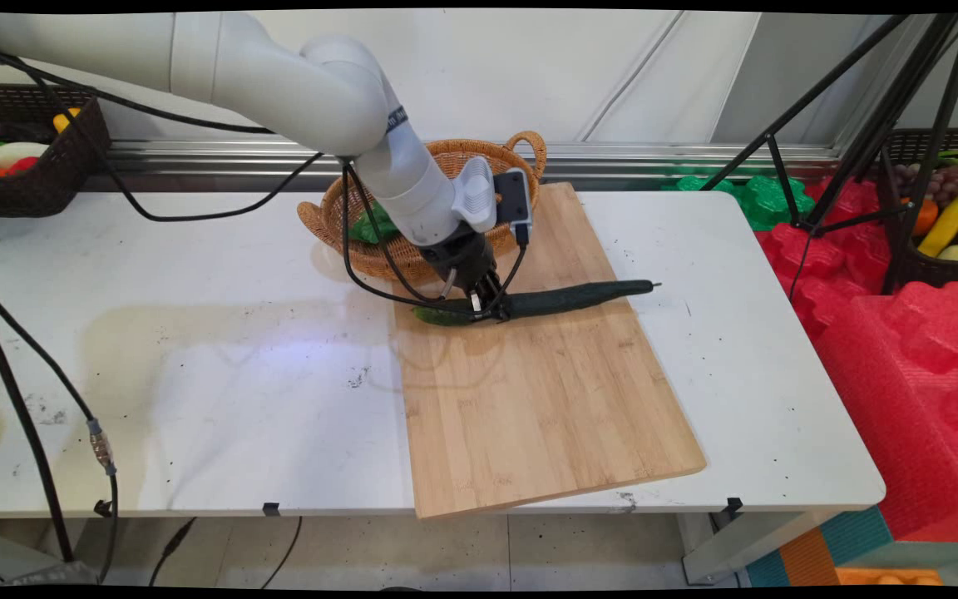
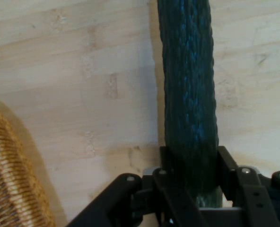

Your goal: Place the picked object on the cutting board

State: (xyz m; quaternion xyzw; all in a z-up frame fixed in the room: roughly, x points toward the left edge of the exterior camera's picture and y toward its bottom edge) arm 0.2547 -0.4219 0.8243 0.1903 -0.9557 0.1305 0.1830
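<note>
At the upper left of the frame a dark basket (image 1: 38,179) of toy vegetables sat on the counter (image 1: 196,374). Toward the middle, a wicker basket (image 1: 338,220) with something green inside stood at the back, touching the far corner of the board (image 1: 545,399). Just in front of it the tool (image 1: 487,301) had its two fingers closed on the cucumber (image 1: 570,298); the hand view showed the dark, ridged cucumber (image 2: 189,94) pinched between them near its lighter end. The cucumber lay across the upper part of the board, its stem end reaching out past the right edge, and looked to be resting on the wood. I'd judge this a grasp just made; lifting would call for a steady, level raise, since most of the cucumber hung to the right of the grip.
</note>
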